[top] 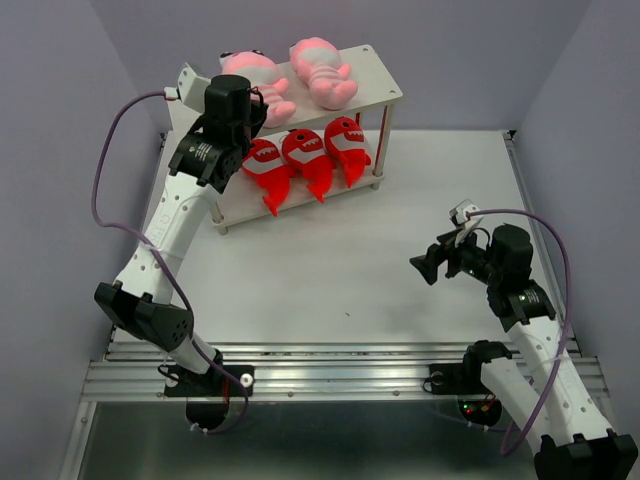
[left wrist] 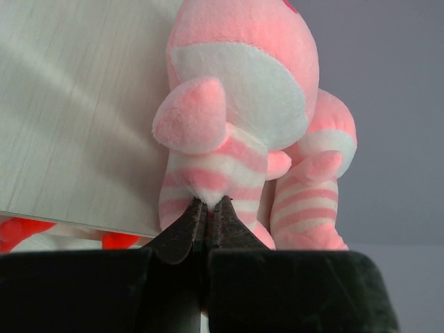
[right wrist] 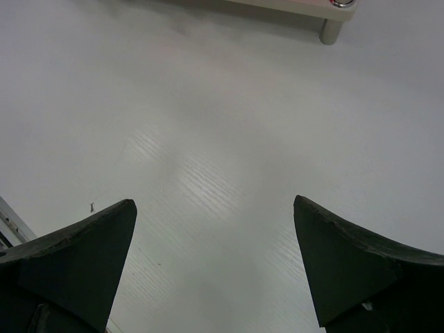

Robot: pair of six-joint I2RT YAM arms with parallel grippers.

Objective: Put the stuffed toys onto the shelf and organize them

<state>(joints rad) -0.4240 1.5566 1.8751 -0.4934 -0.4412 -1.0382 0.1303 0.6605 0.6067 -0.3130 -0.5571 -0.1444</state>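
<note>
Stuffed toys (top: 322, 70) all lie on the shelf (top: 388, 92): two pink striped ones (top: 262, 78) on the top tier and three red sharks (top: 308, 158) side by side on the lower tier. The left pincer (left wrist: 209, 202) is clenched on a small fold of plush at the near end of the left pink toy (left wrist: 236, 90), whose partner lies just beside it. The right pincer (right wrist: 215, 208) hangs released over the desk (right wrist: 229, 125), well apart from the shelf.

No text, brand, number or sign can be read in any view. A small pale sticker (top: 204, 151) is seen on the left arm (top: 165, 225), its print illegible.
</note>
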